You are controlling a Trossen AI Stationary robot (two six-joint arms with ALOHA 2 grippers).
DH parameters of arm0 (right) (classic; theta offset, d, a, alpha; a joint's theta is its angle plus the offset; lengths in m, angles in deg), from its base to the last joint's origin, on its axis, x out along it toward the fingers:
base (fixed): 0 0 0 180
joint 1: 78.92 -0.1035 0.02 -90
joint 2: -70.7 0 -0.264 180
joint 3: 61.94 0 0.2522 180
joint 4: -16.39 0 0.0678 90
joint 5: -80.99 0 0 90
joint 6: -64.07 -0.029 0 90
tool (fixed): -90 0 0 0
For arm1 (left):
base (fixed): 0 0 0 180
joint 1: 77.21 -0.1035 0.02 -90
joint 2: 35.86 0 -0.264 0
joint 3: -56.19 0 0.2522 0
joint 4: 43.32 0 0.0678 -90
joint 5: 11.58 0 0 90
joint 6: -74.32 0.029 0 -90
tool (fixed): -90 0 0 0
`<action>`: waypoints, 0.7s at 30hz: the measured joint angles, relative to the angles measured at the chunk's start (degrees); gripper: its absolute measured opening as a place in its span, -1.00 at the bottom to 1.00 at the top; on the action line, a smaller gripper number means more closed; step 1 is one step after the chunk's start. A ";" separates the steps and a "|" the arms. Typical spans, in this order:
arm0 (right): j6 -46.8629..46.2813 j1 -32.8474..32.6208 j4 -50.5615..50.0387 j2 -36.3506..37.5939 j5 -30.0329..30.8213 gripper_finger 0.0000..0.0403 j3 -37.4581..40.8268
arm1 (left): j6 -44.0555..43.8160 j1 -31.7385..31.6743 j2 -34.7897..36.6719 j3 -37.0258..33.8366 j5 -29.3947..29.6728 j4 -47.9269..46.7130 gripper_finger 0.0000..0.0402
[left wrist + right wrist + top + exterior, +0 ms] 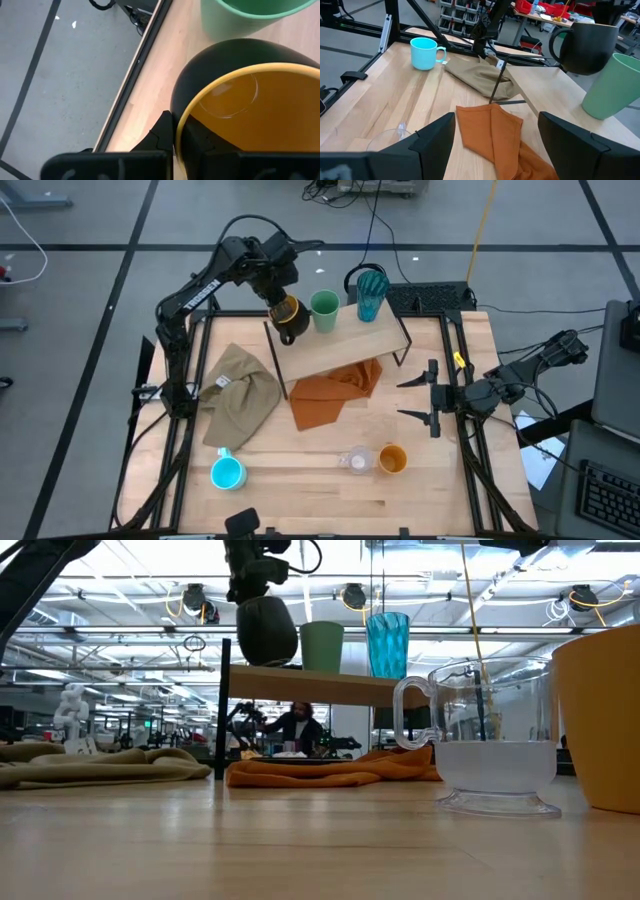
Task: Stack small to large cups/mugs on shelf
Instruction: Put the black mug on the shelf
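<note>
My left gripper [280, 304] is shut on the black mug with the yellow-orange inside [287, 318] at the left end of the plywood shelf [345, 342]. The green cup [324, 310] and the teal ribbed tumbler [371, 293] stand on their bases on the shelf to the mug's right. The blue handled mug [228, 472], the clear glass [356, 461] and the orange cup [392, 459] stand on the table near its front edge. My right gripper [432, 397] is open and empty at the table's right side. My left gripper pinches the mug's wall at the rim [178, 125], one finger inside [200, 142] the mug and one outside [161, 134]. The fingers come from above, pointing down. The mug [267, 630] hangs slightly tilted, its base at the shelf top; whether it touches, I cannot tell.
An orange cloth [335, 395] lies under and in front of the shelf. A khaki cloth [240, 392] lies on the table's left half. Black frame rails run along both table sides. In the low view, people show in the room behind.
</note>
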 joint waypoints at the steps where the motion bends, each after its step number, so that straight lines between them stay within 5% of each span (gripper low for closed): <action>1: 0.00 0.01 0.00 -0.01 0.00 0.36 0.00 | 0.02 0.00 0.00 0.00 0.03 0.01 -0.94; 21: 0.38 0.00 -0.01 0.00 0.00 0.36 0.00 | -0.40 0.03 0.00 -2.73 1.25 0.00 -0.94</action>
